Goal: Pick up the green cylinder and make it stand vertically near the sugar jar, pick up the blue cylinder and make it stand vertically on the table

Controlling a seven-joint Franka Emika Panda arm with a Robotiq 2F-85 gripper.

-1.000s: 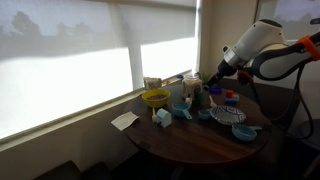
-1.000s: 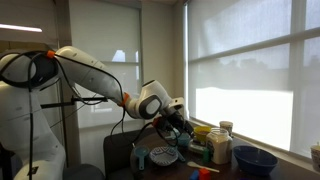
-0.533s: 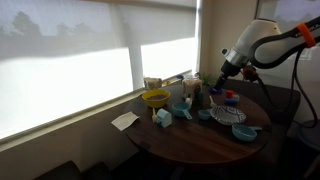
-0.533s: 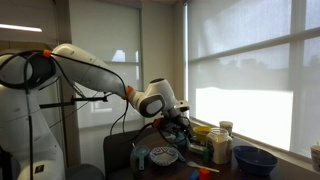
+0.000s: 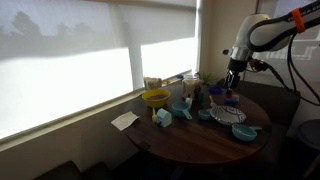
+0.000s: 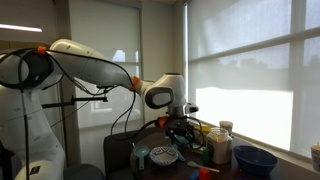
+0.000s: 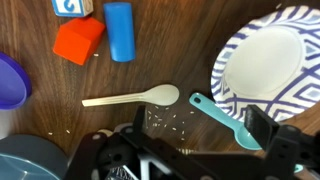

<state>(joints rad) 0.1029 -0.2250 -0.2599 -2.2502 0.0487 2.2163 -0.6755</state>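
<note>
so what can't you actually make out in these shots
- Small green cylinder: I can't make out its details. It is absent from the wrist view, and on the round dark wooden table it is too small to see in detail in both exterior views.
- Robotiq gripper: dark and cut off by the wrist view's bottom edge, so its full shape is unclear.
- Lettered white block: cut off by the wrist view's top edge.
- Purple bowl: cut off by its left edge.

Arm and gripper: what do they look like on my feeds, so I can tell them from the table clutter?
The arm is white, with bulky, rounded links and an orange band towards its wrist end. Thin black cables loop loosely below it. The gripper is black, and the wrist view shows it as dark, angular linkage parts. No readable markings show.
</note>
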